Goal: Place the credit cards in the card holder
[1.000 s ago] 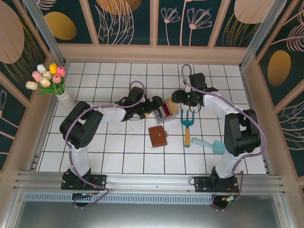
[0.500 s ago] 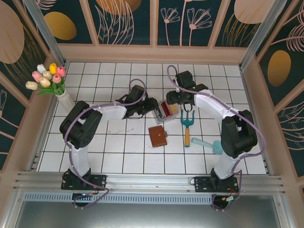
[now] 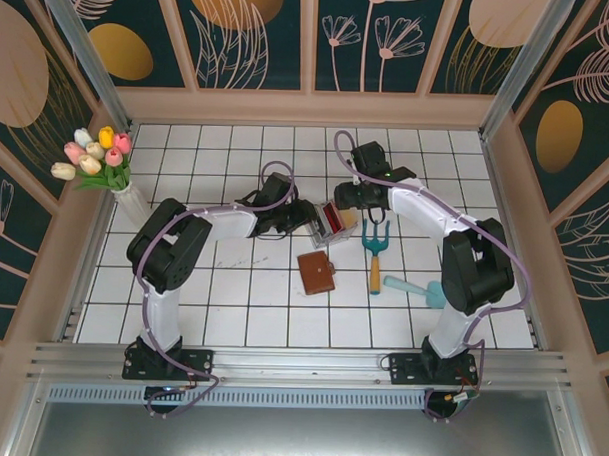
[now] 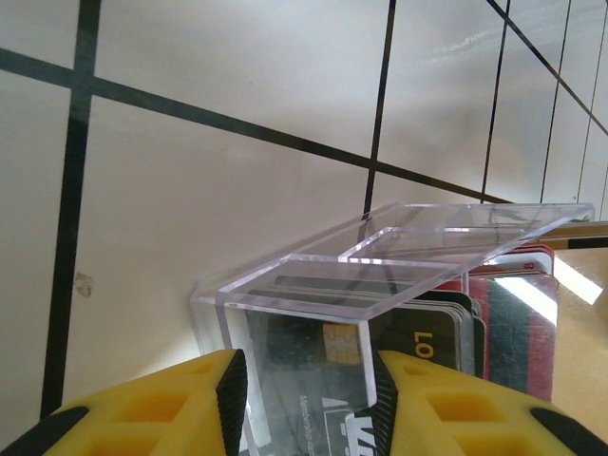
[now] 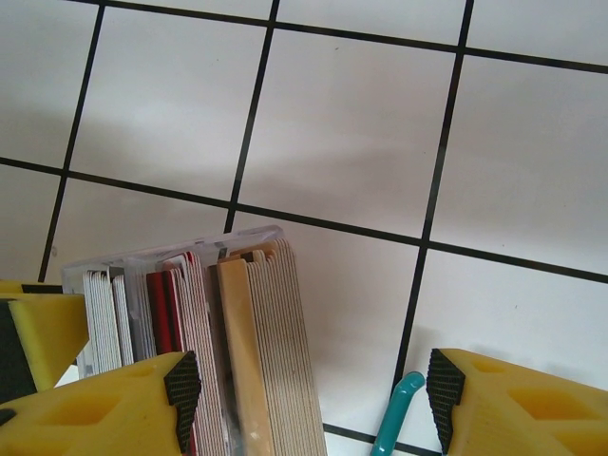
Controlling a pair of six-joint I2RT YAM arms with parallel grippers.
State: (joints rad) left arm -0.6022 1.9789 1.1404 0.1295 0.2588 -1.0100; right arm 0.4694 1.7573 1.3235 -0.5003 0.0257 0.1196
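The credit cards (image 3: 332, 220) stand on edge in a clear plastic box (image 3: 322, 229) at mid-table. In the right wrist view they show as grey (image 5: 103, 313), red (image 5: 166, 309) and tan cards (image 5: 271, 332). My left gripper (image 3: 303, 219) is shut on the box's left end; its black pads (image 4: 232, 399) press both clear walls (image 4: 313, 285), with a dark chip card (image 4: 337, 344) behind. My right gripper (image 3: 358, 197) hangs open over the box's right end, fingers (image 5: 180, 389) either side of the tan stack. The card holder (image 3: 316, 272), a brown wallet, lies shut in front of the box.
A teal hand fork (image 3: 375, 245) with a wooden handle lies right of the box; one tine (image 5: 397, 418) shows by my right fingers. A teal tool (image 3: 424, 289) lies further right. A vase of tulips (image 3: 97, 161) stands at the far left.
My left gripper has closed from wide open onto the clear box's end. The right arm moved slightly left, keeping its gripper over the cards.
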